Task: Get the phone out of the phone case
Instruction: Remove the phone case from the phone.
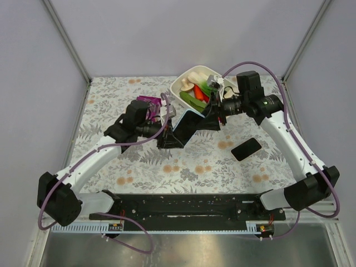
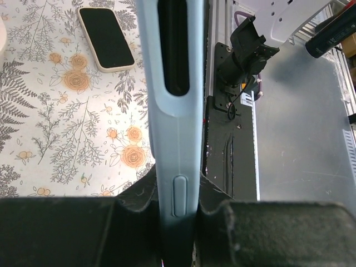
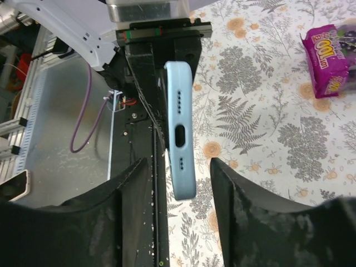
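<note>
Pale-blue phone case, phone still inside, clamped edge-on by left gripper. Right gripper has jaws parted around its end, seemingly untouching. Another phone lies well right of case; removal isn't complete.

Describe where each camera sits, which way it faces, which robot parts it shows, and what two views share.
Top external: above, behind the robot, facing down at the table; left arm and right arm show.
Left wrist: past the left tool, clamped on the blue case, towards the other phone.
Right wrist: past the open right tool at the case's end.
Shared: both wrist views show the case.
</note>
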Tool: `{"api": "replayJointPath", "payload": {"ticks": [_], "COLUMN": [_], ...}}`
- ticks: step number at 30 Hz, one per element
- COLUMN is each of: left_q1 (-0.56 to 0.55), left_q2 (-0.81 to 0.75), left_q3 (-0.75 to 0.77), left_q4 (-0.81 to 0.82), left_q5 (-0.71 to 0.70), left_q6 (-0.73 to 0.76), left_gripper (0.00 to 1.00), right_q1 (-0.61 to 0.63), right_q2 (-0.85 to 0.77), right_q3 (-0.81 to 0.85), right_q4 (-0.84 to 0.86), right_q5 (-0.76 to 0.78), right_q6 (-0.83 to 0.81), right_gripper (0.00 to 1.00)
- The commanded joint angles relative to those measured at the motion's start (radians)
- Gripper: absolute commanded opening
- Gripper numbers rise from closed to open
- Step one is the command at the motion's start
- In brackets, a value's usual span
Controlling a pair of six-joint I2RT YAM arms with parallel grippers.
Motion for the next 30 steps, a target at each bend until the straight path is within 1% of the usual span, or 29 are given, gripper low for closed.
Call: {"api": "replayJointPath", "payload": {"ticks": [1, 2, 3, 6, 8, 10, 13, 18, 21, 22, 24, 27, 29, 30], "left_q1": [0.011, 0.016, 0.019, 0.031, 0.041, 0.062, 0.085, 0.088, 0.088, 0.088, 0.087, 0.087, 0.087, 0.087], "left_q2": [-0.091, -0.097, -0.103, -0.121, -0.132, -0.137, -0.161, -0.173, -0.176, -0.176, -0.175, -0.176, -0.178, -0.178], "left_q3": [-0.035, -0.044, -0.052, -0.078, -0.09, -0.101, -0.13, -0.129, -0.138, -0.138, -0.138, -0.141, -0.144, -0.145], "left_q4": [0.241, 0.252, 0.262, 0.281, 0.269, 0.256, 0.295, 0.285, 0.293, 0.293, 0.295, 0.293, 0.316, 0.318], "left_q5": [0.02, 0.025, 0.029, 0.04, 0.04, 0.057, 0.093, 0.115, 0.117, 0.121, 0.129, 0.137, 0.141, 0.14], "left_q6": [-0.086, -0.087, -0.089, -0.067, -0.023, -0.015, -0.039, -0.039, -0.039, -0.068, -0.07, -0.072, -0.073, -0.075], "left_gripper": [0.0, 0.0, 0.0, 0.0, 0.0, 0.0, 0.0, 0.0, 0.0, 0.0, 0.0, 0.0, 0.0, 0.0], "right_q1": [0.01, 0.01, 0.008, 0.008, 0.008, 0.008, 0.007, 0.008, 0.01, 0.01, 0.01, 0.01, 0.01, 0.01], "right_q2": [-0.077, -0.086, -0.092, -0.117, -0.137, -0.146, -0.143, -0.099, -0.091, -0.086, -0.074, -0.066, -0.063, -0.065], "right_q3": [-0.031, -0.043, -0.047, -0.074, -0.096, -0.093, -0.08, -0.065, -0.085, -0.09, -0.096, -0.111, -0.117, -0.117], "right_q4": [0.079, 0.092, 0.101, 0.148, 0.205, 0.231, 0.288, 0.404, 0.477, 0.494, 0.529, 0.589, 0.604, 0.61], "right_q5": [0.059, 0.067, 0.07, 0.093, 0.117, 0.122, 0.102, 0.022, 0.004, -0.005, -0.031, -0.062, -0.073, -0.076], "right_q6": [0.065, 0.08, 0.09, 0.146, 0.194, 0.219, 0.284, 0.409, 0.464, 0.478, 0.507, 0.553, 0.562, 0.565], "right_gripper": [0.65, 0.71, 0.74, 0.77, 0.78, 0.77, 0.74, 0.69, 0.68, 0.67, 0.62, 0.52, 0.48, 0.47]}}
